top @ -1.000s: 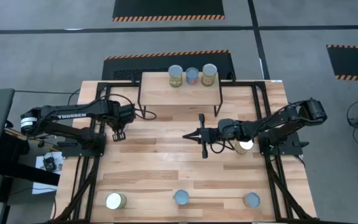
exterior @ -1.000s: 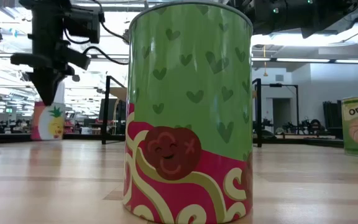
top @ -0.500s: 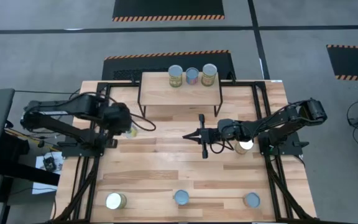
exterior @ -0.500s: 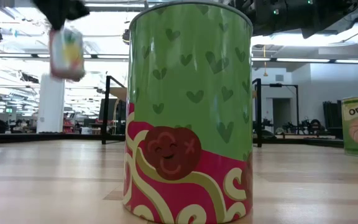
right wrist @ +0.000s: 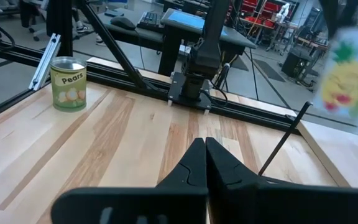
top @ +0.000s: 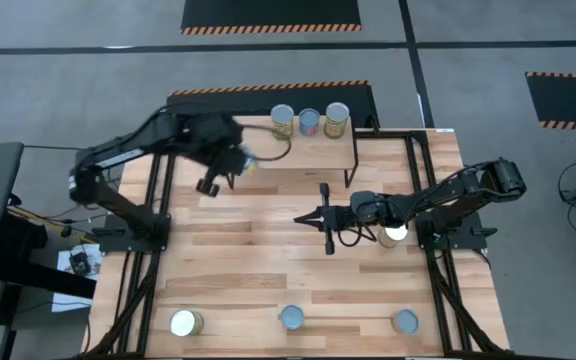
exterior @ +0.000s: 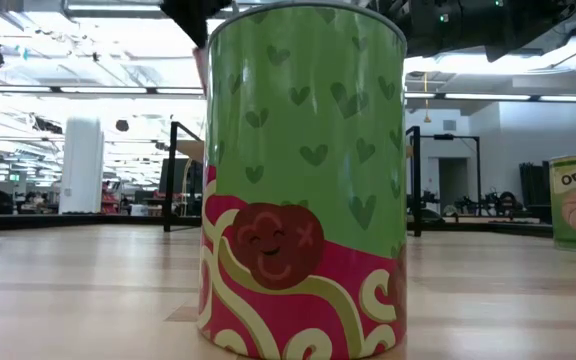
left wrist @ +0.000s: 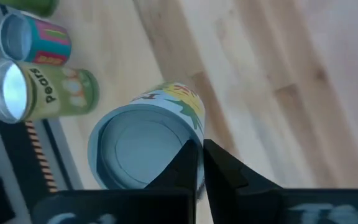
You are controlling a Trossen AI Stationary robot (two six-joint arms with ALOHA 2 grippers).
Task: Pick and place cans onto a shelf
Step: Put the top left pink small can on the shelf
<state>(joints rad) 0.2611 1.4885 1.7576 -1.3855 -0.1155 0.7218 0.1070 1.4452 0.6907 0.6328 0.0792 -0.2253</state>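
Shelf [top: 290, 146] stands at the bench's [top: 268, 270] twelve o'clock edge, carrying three cans [top: 309, 122] in a row. Left gripper [top: 240, 165] hangs over the shelf's nine o'clock end, clamped on the rim of a pineapple can [left wrist: 146, 144]. Right gripper [top: 303, 219] rests at bench centre, fingers pressed together with nothing between them. Three more cans [top: 292, 318] line the six o'clock edge, and one sits beneath the right arm [top: 395, 233].
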